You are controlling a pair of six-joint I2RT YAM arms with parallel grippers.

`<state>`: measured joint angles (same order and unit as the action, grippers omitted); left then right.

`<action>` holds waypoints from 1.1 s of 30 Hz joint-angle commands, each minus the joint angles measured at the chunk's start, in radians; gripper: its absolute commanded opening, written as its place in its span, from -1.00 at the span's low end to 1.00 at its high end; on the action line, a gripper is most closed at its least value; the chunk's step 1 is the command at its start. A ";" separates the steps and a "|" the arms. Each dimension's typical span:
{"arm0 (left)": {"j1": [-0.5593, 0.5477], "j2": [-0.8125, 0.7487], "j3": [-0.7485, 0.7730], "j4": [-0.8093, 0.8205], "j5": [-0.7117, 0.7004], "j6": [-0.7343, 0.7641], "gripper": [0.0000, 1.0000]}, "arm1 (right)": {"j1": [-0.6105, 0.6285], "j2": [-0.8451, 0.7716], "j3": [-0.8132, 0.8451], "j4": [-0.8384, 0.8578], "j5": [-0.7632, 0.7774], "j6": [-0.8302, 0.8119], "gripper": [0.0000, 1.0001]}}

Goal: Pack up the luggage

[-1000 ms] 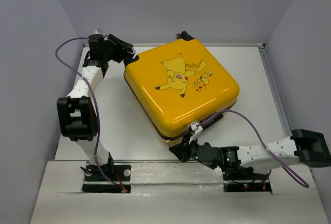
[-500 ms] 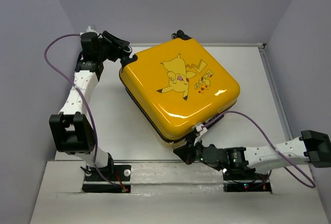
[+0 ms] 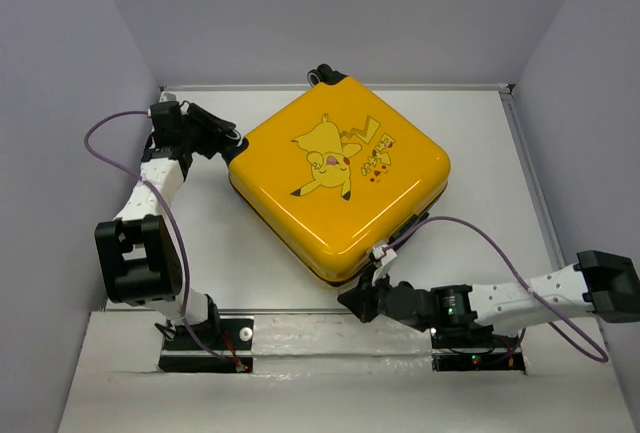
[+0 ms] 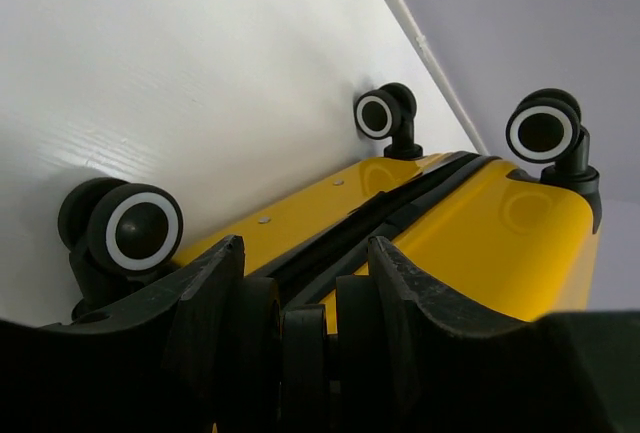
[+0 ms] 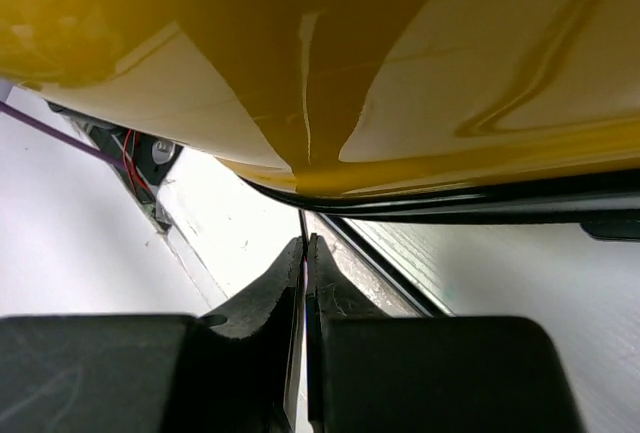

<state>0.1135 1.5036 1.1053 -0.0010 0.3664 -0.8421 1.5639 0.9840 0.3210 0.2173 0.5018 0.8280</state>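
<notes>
The yellow luggage (image 3: 340,188) with the Pikachu print lies closed and flat on the white table, turned corner-on to me. My left gripper (image 3: 222,143) is at its left corner. In the left wrist view my left gripper (image 4: 306,249) is shut on a black caster wheel (image 4: 303,353); three other black-and-white wheels (image 4: 135,231) show beyond. My right gripper (image 3: 357,299) is at the near corner. In the right wrist view my right gripper (image 5: 305,243) is shut on the thin zipper pull (image 5: 303,221), just under the black zipper trim (image 5: 480,203) and yellow shell (image 5: 400,73).
Grey walls close in the table on the left, back and right. A raised rail (image 3: 530,173) runs along the table's right side. Purple cables (image 3: 470,238) loop from both arms. The arm bases (image 3: 205,338) sit at the near edge.
The luggage has turned and slid left and toward me. My left gripper moved left and nearer with the wheel corner. My right gripper dropped slightly, staying at the near corner.
</notes>
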 commanded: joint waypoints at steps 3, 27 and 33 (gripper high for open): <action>0.057 0.021 0.038 0.142 0.002 0.100 -0.89 | -0.004 -0.014 0.021 -0.130 0.006 0.031 -0.73; -0.195 -0.626 -0.232 0.047 -0.216 0.296 0.98 | -0.532 -0.429 0.091 -0.635 0.213 0.028 -0.86; -0.346 -0.880 -0.352 -0.082 -0.124 0.360 0.84 | -0.809 -0.316 0.132 -0.399 0.066 -0.209 -0.86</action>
<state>-0.1635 0.7403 0.8188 0.0189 0.2115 -0.5743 0.8696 0.6098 0.4004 -0.3794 0.6533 0.8318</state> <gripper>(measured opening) 0.941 0.070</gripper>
